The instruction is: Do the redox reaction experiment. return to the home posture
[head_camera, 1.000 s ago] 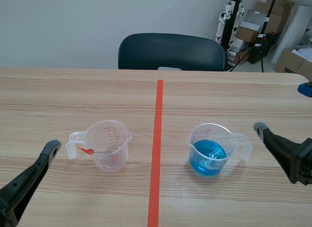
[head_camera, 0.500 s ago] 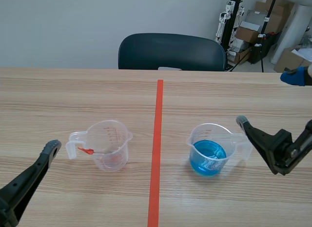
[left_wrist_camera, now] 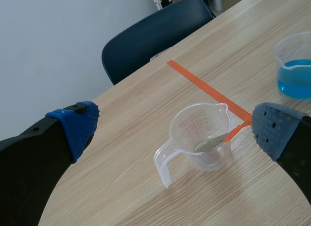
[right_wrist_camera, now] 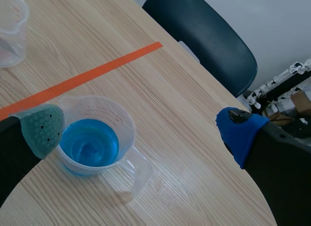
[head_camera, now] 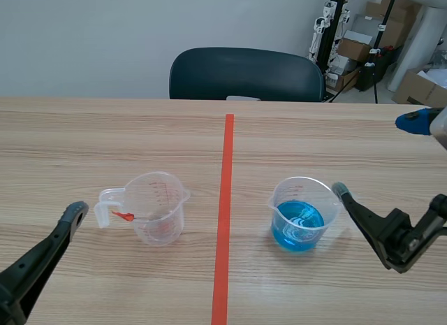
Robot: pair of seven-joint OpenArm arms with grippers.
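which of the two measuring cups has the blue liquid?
The measuring cup right of the orange tape line: it holds blue liquid. The other cup, left of the line, shows no blue, only an orange-handled spoon.

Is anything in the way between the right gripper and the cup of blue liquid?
Nothing visible. The right gripper is open well above the cup of blue liquid, whose handle lies below its fingers.

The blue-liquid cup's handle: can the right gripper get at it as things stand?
Probably yes. The right gripper is open, and the handle of the blue-liquid cup seems to lie well below its fingers, with nothing in the way.
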